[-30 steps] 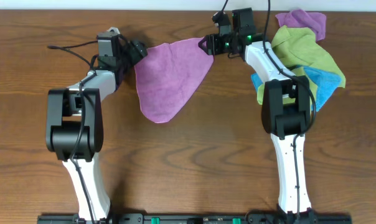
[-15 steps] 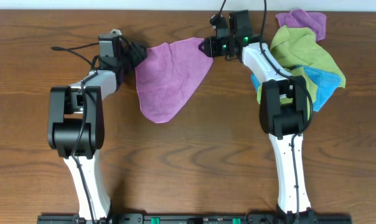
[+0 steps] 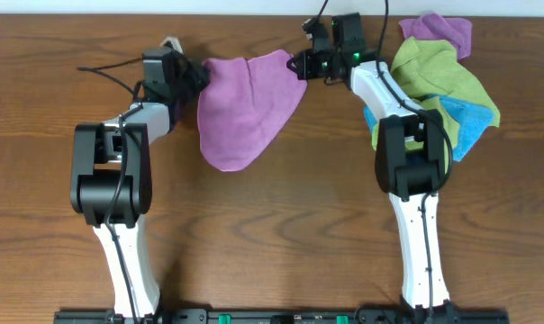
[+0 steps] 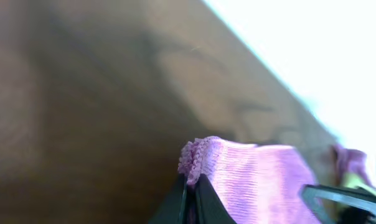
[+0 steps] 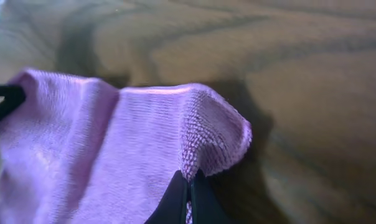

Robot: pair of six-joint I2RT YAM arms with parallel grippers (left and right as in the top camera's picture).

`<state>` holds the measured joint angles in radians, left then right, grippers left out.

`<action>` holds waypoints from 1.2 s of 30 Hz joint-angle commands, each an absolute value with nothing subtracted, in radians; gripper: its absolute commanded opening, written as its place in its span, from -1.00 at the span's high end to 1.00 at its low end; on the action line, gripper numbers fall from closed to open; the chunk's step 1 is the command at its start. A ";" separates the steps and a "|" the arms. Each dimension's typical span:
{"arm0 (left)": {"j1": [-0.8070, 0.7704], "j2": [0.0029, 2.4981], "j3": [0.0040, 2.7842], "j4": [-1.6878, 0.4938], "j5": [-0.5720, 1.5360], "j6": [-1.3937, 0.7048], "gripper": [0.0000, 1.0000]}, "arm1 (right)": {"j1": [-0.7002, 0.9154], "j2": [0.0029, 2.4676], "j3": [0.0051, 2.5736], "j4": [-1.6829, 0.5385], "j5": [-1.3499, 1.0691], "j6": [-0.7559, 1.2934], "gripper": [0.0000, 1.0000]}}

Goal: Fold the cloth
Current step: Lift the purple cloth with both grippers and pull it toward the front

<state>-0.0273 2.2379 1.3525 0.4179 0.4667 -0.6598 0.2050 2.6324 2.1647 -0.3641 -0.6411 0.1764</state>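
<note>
End effectors are both gripping. Overhead: left end effector (image 3: 193, 76) and right end effector (image 3: 299, 65) are each pinching a top corner of the cloth (image 3: 245, 108) at the far side of the tabletop (image 3: 272, 225). The cloth is tapering toward the robot, probably being spread flat for the fold. The green pile (image 3: 439, 81) is lying well apart, on the right.

Left wrist: jaws are clamping a bunched corner, no gap showing.

Right wrist: jaws are nipping the hem, and the corner is riding slightly above the wood.
</note>
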 commanded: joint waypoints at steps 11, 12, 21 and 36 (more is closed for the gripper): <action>-0.025 2.228 1.492 0.537 0.848 -0.718 0.89 | 0.190 2.537 2.487 -0.638 -0.706 0.090 0.97; -0.024 2.218 1.504 0.537 0.852 -0.717 0.88 | 0.190 2.526 2.503 -0.654 -0.704 0.083 0.97; 0.002 2.000 1.549 0.456 0.936 -0.540 0.88 | 0.191 2.324 2.542 -0.776 -0.623 0.026 0.97; 0.014 1.660 1.549 -0.186 0.805 -0.112 0.89 | 0.278 2.142 2.541 -1.087 -0.477 -0.006 0.98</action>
<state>0.0113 1.7157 1.5394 -0.1322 0.8661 -0.2268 0.2436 2.1830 2.5256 -1.0576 -0.5522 0.0093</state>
